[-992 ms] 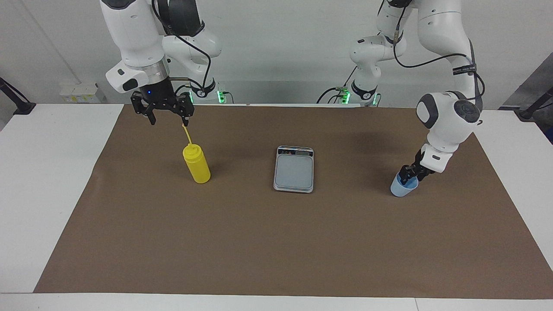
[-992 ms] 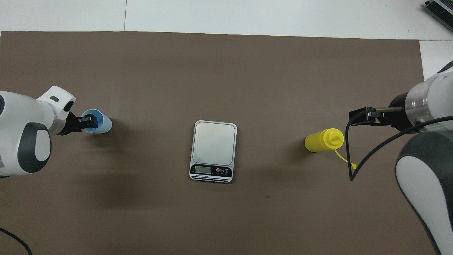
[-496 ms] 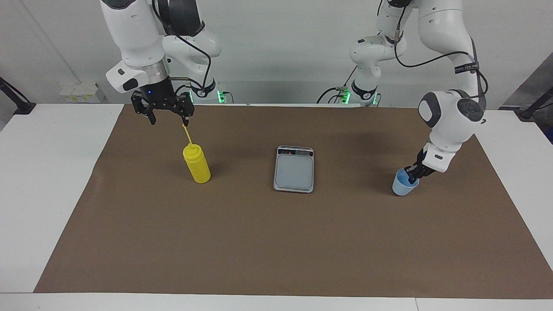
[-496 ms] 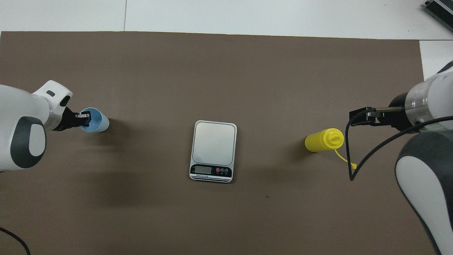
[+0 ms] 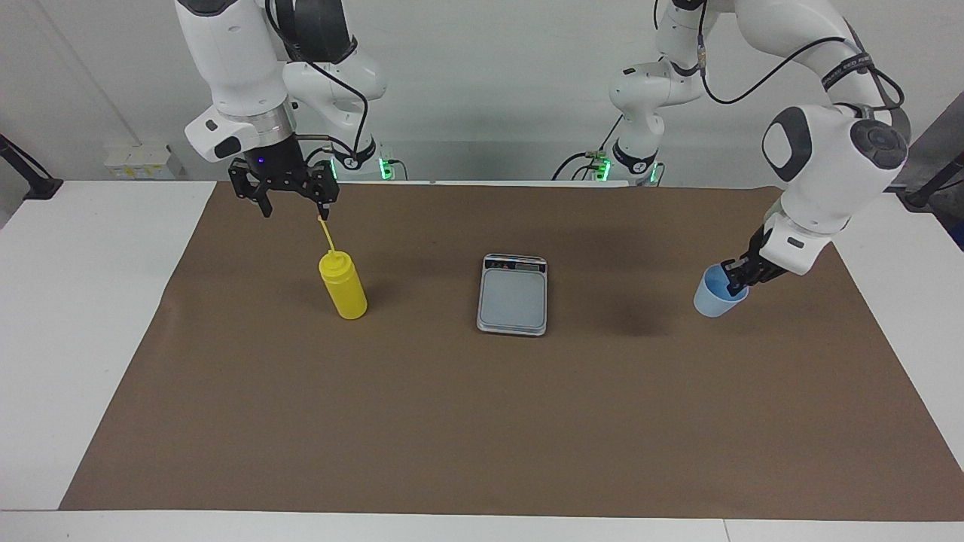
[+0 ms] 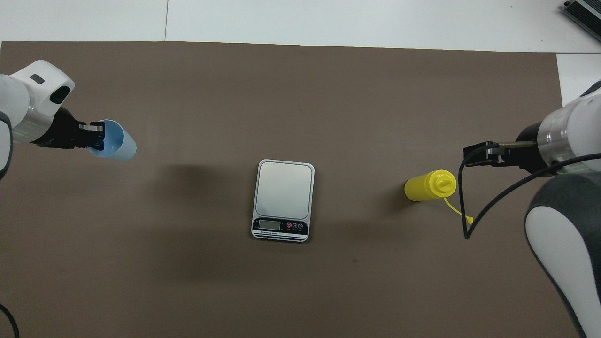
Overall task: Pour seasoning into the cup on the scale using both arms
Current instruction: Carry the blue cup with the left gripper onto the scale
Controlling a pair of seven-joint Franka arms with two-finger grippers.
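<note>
**Cup lifted in left gripper, bottle and scale standing on mat**

Count: 1 table, 1 mat, 2 arms, 1 scale, 1 bottle, 1 cup.

Table: white, shows around the mat edges in both views.

Brown mat: covers most of the table and fills nearly the whole overhead frame.

Left arm: comes in at upper right of the facing view. Left gripper sits at mid right there, clamped on the cup rim, one finger inside, one outside.

Right arm: upper left of the facing view, waiting. Right gripper hangs in the air with fingers apart, above and just up-frame of the bottle, holding nothing.

Scale: frame centre in both views, flat on the mat, plate bare, display strip at its upper edge in the facing view.

Seasoning bottle: left of centre in the facing view, right of centre overhead, standing on the mat, cap strap sticking up toward the right gripper.

Cup: light blue, mid right in the facing view, upper left overhead, upright, held off the mat with its shadow well apart from it.
</note>
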